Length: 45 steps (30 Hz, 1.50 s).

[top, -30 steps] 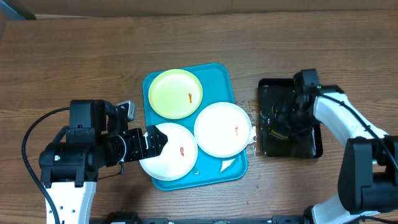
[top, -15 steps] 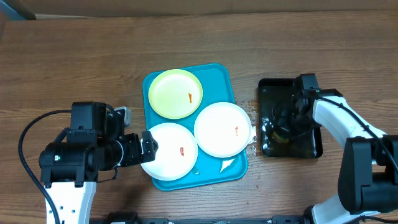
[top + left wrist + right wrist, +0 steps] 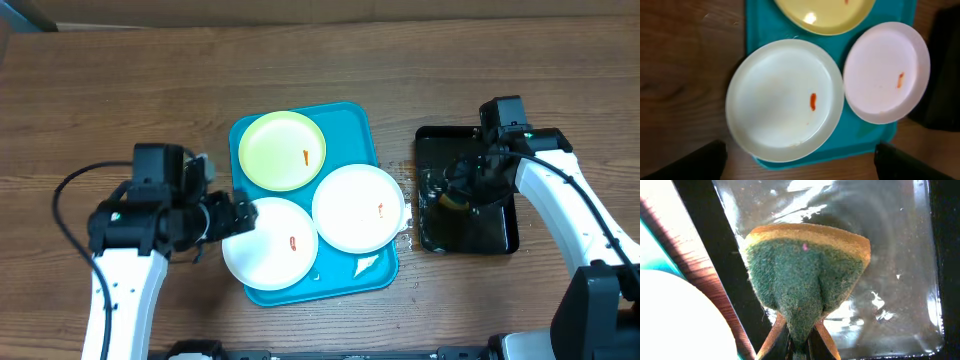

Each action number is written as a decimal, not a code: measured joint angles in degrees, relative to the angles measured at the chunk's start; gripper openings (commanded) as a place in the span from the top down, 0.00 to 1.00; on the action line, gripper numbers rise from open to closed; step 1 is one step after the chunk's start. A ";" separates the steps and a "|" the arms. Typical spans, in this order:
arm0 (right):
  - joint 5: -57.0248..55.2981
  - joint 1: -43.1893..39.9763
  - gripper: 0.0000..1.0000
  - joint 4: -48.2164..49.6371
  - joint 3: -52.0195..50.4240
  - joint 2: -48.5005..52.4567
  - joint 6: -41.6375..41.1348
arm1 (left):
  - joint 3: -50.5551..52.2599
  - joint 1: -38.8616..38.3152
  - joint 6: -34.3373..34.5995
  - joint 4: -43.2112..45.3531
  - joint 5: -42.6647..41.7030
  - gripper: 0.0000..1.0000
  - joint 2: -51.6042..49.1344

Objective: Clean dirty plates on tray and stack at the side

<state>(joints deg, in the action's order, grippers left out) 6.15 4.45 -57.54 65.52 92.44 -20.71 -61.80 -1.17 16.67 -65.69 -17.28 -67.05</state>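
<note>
The turquoise tray holds three dirty plates. The pale yellow plate is at the back. One white plate is front left and overhangs the tray's rim; the other is on the right. Each has a red-orange smear. My left gripper is open and empty at the front-left white plate's left edge. In the left wrist view its fingers straddle that plate. My right gripper is shut on a green-and-yellow sponge over the black tray.
The black tray has a wet, shiny film inside and stands right of the turquoise tray. Brown wooden table lies all around. A cable loops from the left arm at the front left.
My left gripper came lower by the front-left white plate and shifted toward the back along its left edge. My right arm rose a little with the sponge.
</note>
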 measured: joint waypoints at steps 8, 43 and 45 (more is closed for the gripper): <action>1.09 0.07 0.96 -0.15 0.00 0.00 0.50 | 0.07 -9.94 -4.63 14.03 -2.49 0.27 -10.93; 2.36 1.01 0.96 -6.64 2.84 -0.15 3.41 | 0.26 -20.24 -9.18 34.40 -1.42 0.96 -38.84; 3.56 2.29 0.96 -6.58 3.85 -0.74 4.09 | 0.26 -20.24 -9.16 34.40 -1.42 0.96 -38.84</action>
<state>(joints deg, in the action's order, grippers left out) 9.72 6.74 -64.12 69.36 91.70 -16.62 -61.54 -21.41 7.51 -31.29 -18.70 -105.89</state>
